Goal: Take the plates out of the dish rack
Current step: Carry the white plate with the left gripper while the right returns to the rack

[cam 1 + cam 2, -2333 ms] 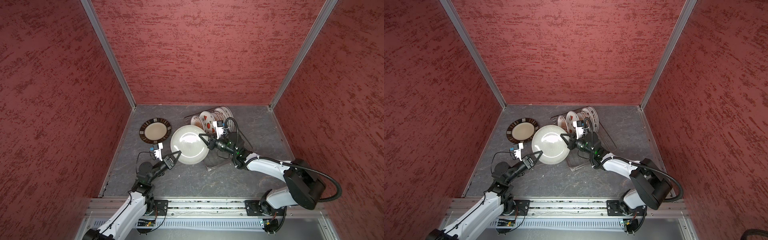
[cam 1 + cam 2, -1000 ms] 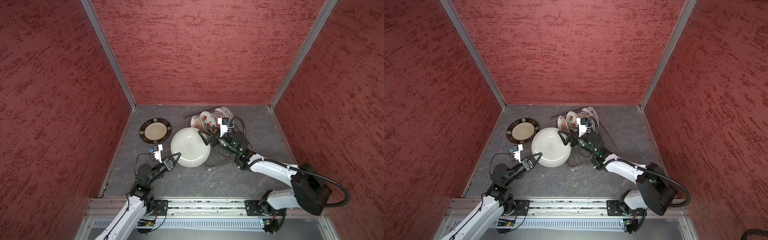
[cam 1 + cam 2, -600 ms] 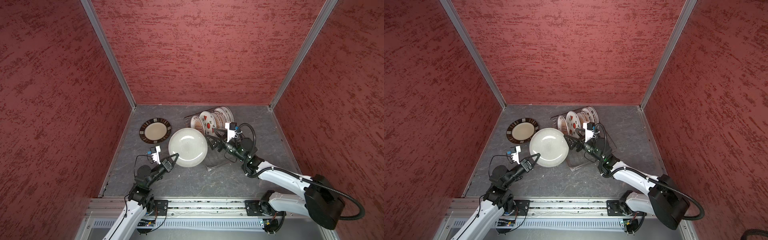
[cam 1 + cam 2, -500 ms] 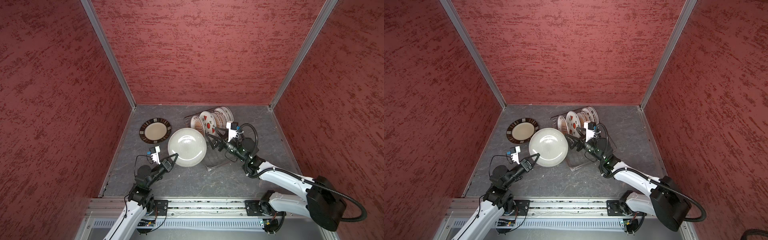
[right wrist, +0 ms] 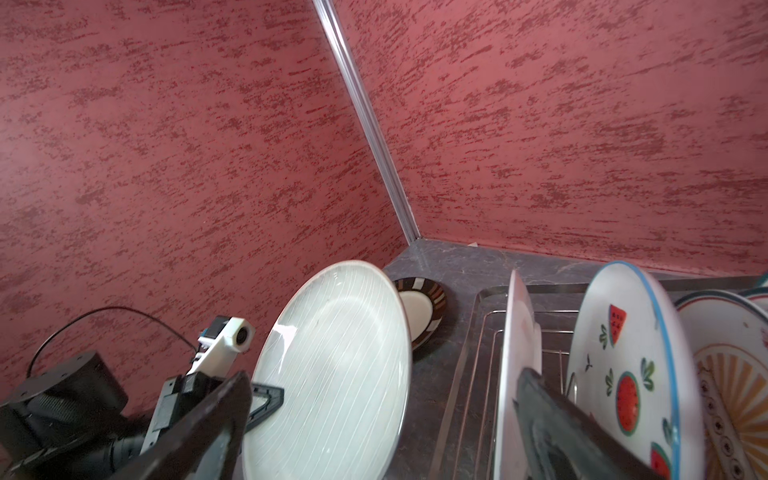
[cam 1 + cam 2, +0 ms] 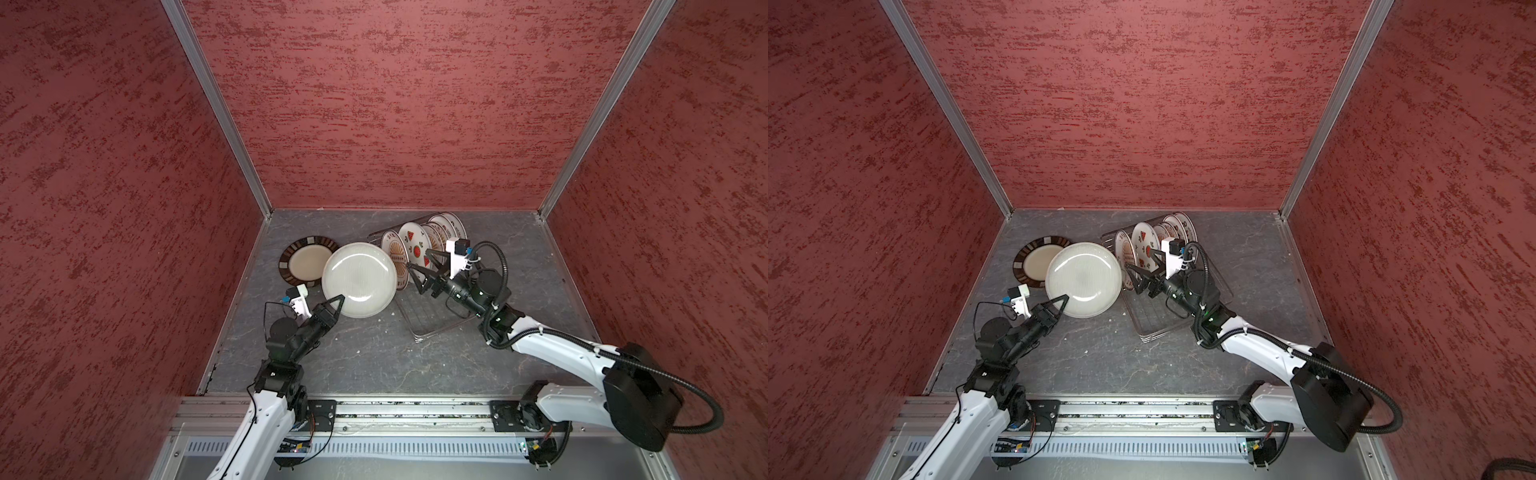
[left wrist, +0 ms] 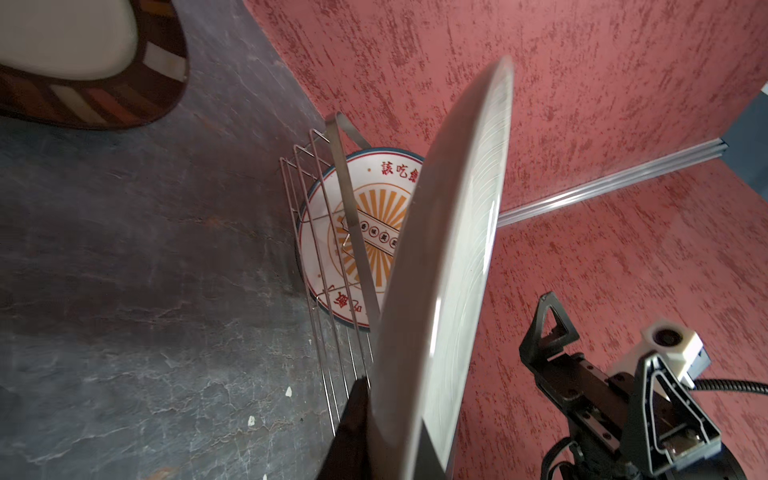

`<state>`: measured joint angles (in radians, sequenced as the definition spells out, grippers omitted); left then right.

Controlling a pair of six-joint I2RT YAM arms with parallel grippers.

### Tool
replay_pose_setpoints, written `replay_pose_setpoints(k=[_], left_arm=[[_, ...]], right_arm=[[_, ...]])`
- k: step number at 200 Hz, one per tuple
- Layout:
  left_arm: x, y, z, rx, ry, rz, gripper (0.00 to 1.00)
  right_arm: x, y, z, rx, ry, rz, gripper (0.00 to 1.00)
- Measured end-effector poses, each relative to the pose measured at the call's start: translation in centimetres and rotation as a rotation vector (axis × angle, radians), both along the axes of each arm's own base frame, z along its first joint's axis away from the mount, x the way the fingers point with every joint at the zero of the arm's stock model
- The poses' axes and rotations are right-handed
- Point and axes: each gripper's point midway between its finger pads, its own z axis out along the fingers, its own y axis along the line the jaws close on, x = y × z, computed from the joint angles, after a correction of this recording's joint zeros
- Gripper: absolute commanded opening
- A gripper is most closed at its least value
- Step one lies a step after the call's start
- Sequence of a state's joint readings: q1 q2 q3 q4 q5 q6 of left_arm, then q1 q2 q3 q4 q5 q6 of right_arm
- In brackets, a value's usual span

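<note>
Both top views show plates [image 6: 413, 245] standing in the dish rack [image 6: 432, 316].

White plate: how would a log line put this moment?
left claw: shut on rim of white plate | right claw: open, by plates in rack | dark-rimmed plate: flat on table

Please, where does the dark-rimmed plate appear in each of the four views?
In a top view: dark-rimmed plate flat, left of the plain white plate.
In a top view: likewise, partly overlapped.
Left wrist: flat, cropped.
Right wrist: behind that plate.
Shared landmark: plain white plate.
</note>
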<state>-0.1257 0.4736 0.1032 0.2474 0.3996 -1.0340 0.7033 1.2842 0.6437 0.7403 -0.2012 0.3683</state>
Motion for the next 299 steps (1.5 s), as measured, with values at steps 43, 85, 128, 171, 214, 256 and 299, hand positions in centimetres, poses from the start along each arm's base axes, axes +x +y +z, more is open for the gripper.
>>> replay_pose_setpoints(k=[43,85,128,171,214,256,299], left_arm=[[1.0,1.8,0.8,-0.018,0.006,0.077,0.00],[2.0,3.6,3.5,-0.033,-0.044,0.146,0.00],[3.1,7.2,2.2,-0.054,0.021,0.272,0.00],[3.9,9.7,0.8,-0.067,0.084,0.374,0.00],[4.8,11.4,-1.8,-0.044,0.186,0.462,0.00],[4.7,12.8,-3.2,0.000,0.252,0.543,0.00],[5.5,14.1,-3.6,0.014,0.297,0.605,0.00]], right_arm=[[-0.5,4.2,-1.7,-0.109,-0.019,0.105,0.99],[-1.8,6.2,-2.7,-0.168,-0.035,0.143,0.98],[-2.5,8.0,-3.0,-0.211,-0.057,0.182,0.98],[-3.7,12.1,-4.1,-0.274,-0.065,0.254,0.98],[-3.6,14.9,-5.3,-0.318,-0.053,0.279,0.99],[-1.8,16.4,-6.5,-0.356,-0.015,0.248,0.99],[-0.8,18.1,-7.8,-0.382,0.019,0.253,0.98]])
